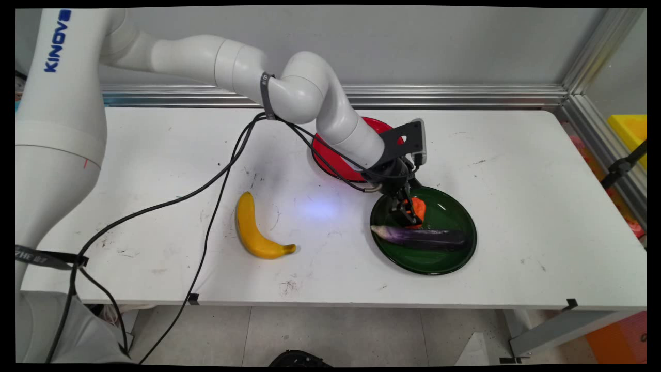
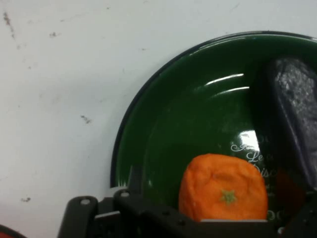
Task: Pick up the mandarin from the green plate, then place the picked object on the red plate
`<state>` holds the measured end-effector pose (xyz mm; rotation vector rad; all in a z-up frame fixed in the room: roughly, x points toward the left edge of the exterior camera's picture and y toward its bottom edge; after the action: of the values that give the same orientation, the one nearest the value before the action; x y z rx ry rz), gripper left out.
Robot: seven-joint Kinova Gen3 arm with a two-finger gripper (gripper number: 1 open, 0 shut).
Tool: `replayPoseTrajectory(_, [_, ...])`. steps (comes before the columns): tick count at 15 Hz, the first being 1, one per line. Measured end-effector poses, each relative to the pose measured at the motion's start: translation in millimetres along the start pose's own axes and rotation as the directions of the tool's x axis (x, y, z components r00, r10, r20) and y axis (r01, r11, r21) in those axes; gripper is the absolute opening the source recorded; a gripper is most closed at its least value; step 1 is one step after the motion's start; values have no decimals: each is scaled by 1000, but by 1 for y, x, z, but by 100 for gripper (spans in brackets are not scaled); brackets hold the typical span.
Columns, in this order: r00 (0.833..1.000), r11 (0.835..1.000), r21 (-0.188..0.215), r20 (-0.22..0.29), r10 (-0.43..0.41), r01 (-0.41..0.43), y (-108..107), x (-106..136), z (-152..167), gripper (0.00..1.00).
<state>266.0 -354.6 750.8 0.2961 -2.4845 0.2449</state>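
My black gripper [image 1: 409, 213] is lowered into a dark green plate [image 1: 454, 204], at its far left side. An orange fruit [image 1: 418, 207] with a small green star mark sits right at the gripper; in the hand view this fruit [image 2: 223, 191] lies between the widely spread linkage, so the gripper is open around it. A purple eggplant [image 1: 421, 236] lies across the same plate, just in front of the gripper. In the hand view the eggplant [image 2: 292, 114] runs along the right side of the plate [image 2: 163, 124].
A red plate [image 1: 330, 155] lies behind the gripper, partly hidden by the arm. A yellow banana [image 1: 253, 230] rests on the white table [image 1: 516, 170] to the left. Black cables hang from the arm over the table's left half.
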Motion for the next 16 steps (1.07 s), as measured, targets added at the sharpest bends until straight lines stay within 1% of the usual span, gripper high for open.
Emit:
replayPoseTrajectory(3, [1000, 1000, -6, 6, 0, 0, 0, -1, 4, 100])
replayPoseTrajectory(4, [1000, 1000, -8, 7, 0, 0, 0, -1, 4, 0])
replayPoseTrajectory(11, [1000, 1000, -17, 5, 7, -7, -2, 3, 1, 0])
replayPoseTrajectory(13, [1000, 1000, -15, -2, 8, -8, -6, 7, -6, 0])
replayPoseTrajectory(16, [1000, 1000, -5, -19, 9, -9, -13, 16, -24, 0])
